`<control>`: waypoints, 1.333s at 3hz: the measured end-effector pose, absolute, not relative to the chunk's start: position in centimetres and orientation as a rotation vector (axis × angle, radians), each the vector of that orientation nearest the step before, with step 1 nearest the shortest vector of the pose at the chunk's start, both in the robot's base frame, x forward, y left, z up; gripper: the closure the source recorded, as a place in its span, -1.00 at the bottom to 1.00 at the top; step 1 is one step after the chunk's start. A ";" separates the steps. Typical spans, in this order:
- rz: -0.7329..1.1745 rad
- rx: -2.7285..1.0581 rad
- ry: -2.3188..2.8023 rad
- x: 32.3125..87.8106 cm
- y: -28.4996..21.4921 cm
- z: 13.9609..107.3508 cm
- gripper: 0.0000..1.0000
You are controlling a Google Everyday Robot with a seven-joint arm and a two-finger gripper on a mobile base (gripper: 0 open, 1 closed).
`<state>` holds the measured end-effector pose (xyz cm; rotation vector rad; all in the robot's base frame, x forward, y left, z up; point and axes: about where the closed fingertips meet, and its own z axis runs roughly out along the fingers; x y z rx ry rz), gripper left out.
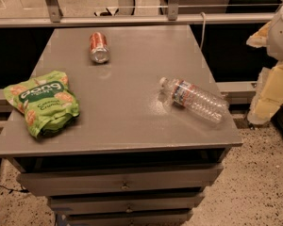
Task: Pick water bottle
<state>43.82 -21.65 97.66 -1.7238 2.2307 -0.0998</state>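
Note:
The water bottle (195, 99) lies on its side on the right part of the grey table top (132, 121). It is clear ribbed plastic, its white cap points to the upper left, and it has a red, white and blue label near the neck. Its base reaches close to the table's right edge. My gripper (270, 95) shows as pale yellow and white parts at the frame's right edge. It is off the table, to the right of the bottle and apart from it. It holds nothing that I can see.
A red-orange soda can (99, 47) lies on its side at the back left. A green snack bag (42, 101) lies at the left edge. Drawers (122, 185) sit below the table top. A rail (132, 19) runs behind the table. The floor (259, 182) at the right is speckled.

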 end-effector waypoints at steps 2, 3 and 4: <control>-0.101 -1.707 2.206 44.2 -21.5 97.5 -1.00; -0.092 -1.681 2.195 45.1 -19.7 95.5 -1.00; -0.029 -1.637 2.235 46.9 -17.9 92.0 -1.00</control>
